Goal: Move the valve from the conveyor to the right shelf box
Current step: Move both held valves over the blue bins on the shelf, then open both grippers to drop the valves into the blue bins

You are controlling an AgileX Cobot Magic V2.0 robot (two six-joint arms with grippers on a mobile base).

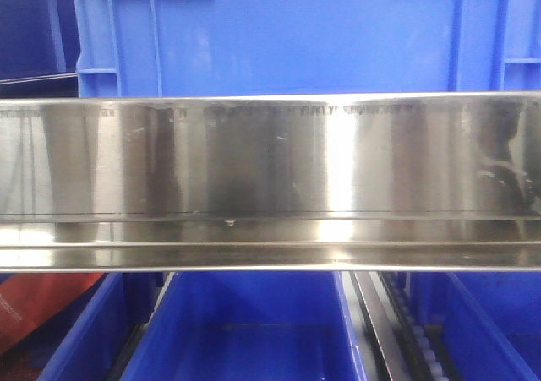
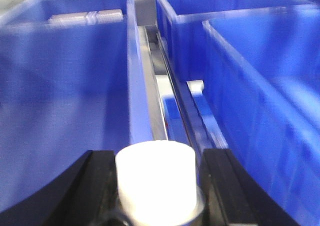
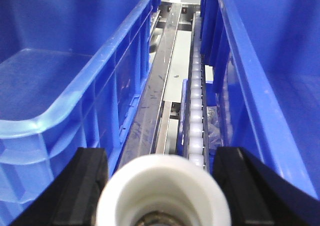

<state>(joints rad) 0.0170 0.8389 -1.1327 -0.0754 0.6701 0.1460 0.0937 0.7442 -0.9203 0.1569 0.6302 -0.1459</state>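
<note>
In the left wrist view a valve (image 2: 156, 178) shows its white cylindrical base, with a silvery rim at the bottom edge. My left gripper (image 2: 157, 191) is shut on it, a black finger (image 2: 97, 186) close on each side. It hangs above the gap between blue shelf boxes. A second valve (image 3: 162, 188) fills the right wrist view: a white cup end-on with dark metal inside. My right gripper (image 3: 161, 196) is shut on it above a roller track (image 3: 197, 100) between two boxes. The conveyor is out of view.
Blue boxes flank both grippers: a left box (image 2: 65, 85) and right box (image 2: 260, 90), and a left box (image 3: 65, 60) and right box (image 3: 270, 60). In the front view a shiny steel shelf beam (image 1: 270, 178) crosses, with a blue crate (image 1: 296, 35) above and a blue box (image 1: 245, 330) below.
</note>
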